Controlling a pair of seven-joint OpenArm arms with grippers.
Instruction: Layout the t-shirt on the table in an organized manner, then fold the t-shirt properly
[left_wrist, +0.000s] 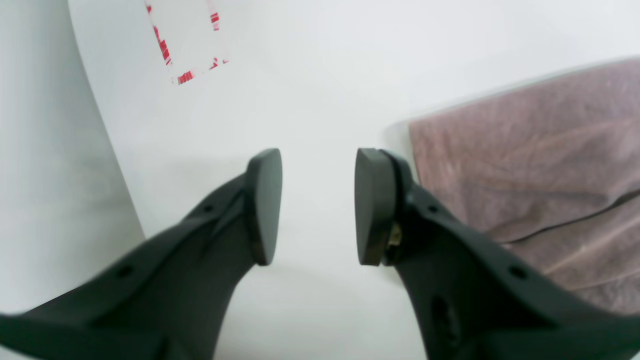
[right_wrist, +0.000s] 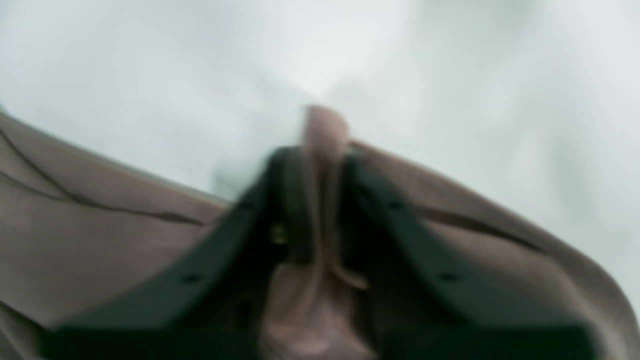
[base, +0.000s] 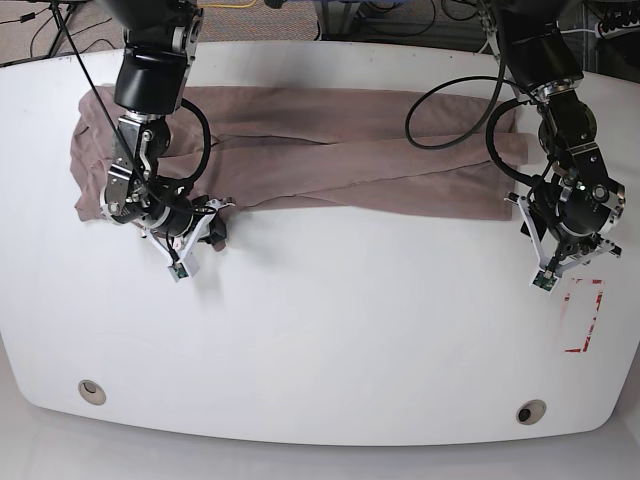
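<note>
- Shirt (base: 330, 150): mauve-brown, spread in a long wrinkled band across the far half of the white table (base: 330, 340), one end bunched near the left edge of the base view, the other end near the right-side arm.
- Right claw (base: 213, 232) (left side of the base view): at the near edge of the shirt; the wrist view, though blurred, shows both black fingers (right_wrist: 292, 200) pressed together on a raised fold of the cloth, which stands up between them.
- Grommet holes: one (base: 91, 391) near the front left corner, one (base: 531, 411) near the front right.
- Left claw (left_wrist: 318, 205) (right side of the base view): jaws spread, nothing between them but bare tabletop; it sits just beside the shirt's end, not touching it as far as can be seen.
- Tape rectangle (base: 583, 316): red and white, on the table near the left claw, clear of the shirt.
</note>
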